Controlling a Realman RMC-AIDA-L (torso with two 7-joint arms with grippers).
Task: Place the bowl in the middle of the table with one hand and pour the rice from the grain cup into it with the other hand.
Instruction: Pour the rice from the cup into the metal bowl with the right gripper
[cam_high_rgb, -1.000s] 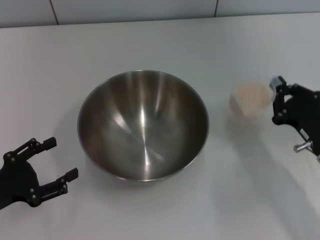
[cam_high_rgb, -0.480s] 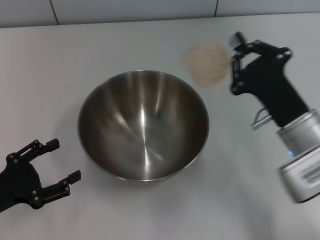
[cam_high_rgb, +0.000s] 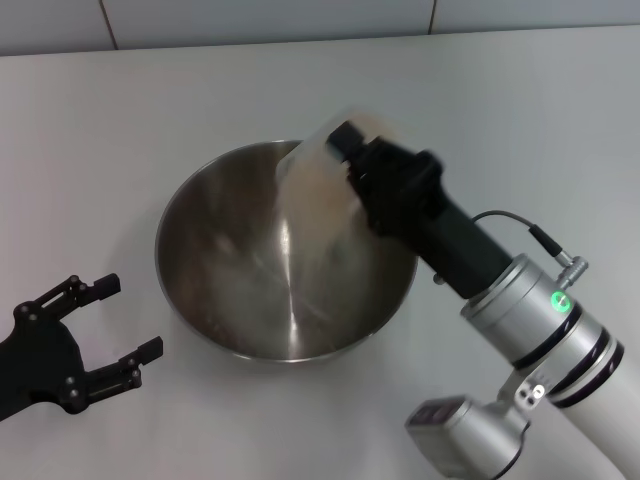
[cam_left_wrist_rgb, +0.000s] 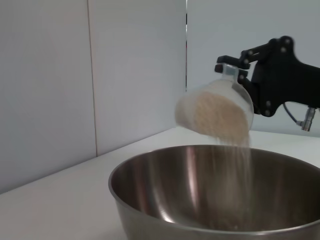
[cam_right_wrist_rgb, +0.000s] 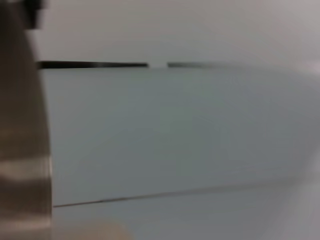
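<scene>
The steel bowl (cam_high_rgb: 220, 250) stands in the middle of the white table (cam_high_rgb: 520, 110). My right gripper (cam_high_rgb: 347, 150) is shut on the clear grain cup (cam_high_rgb: 315, 170) and holds it tilted over the bowl's far side. In the left wrist view the cup (cam_left_wrist_rgb: 235, 95) is tipped mouth-down, and rice (cam_left_wrist_rgb: 217, 115) falls from it in a pale stream into the bowl (cam_left_wrist_rgb: 165, 195); the right gripper (cam_left_wrist_rgb: 240, 67) grips the cup's handle. My left gripper (cam_high_rgb: 130, 317) is open and empty just above the table, to the left of the bowl and nearer to me.
A tiled wall (cam_high_rgb: 270, 20) runs along the table's far edge. My right arm (cam_high_rgb: 530, 310) reaches across the table's right half to the bowl. The right wrist view shows a pale wall and, at its left side, the steel edge of the bowl.
My right gripper has carried the cup from the table right of the bowl up over the bowl and tilted it; rice now pours. The left gripper has barely moved.
</scene>
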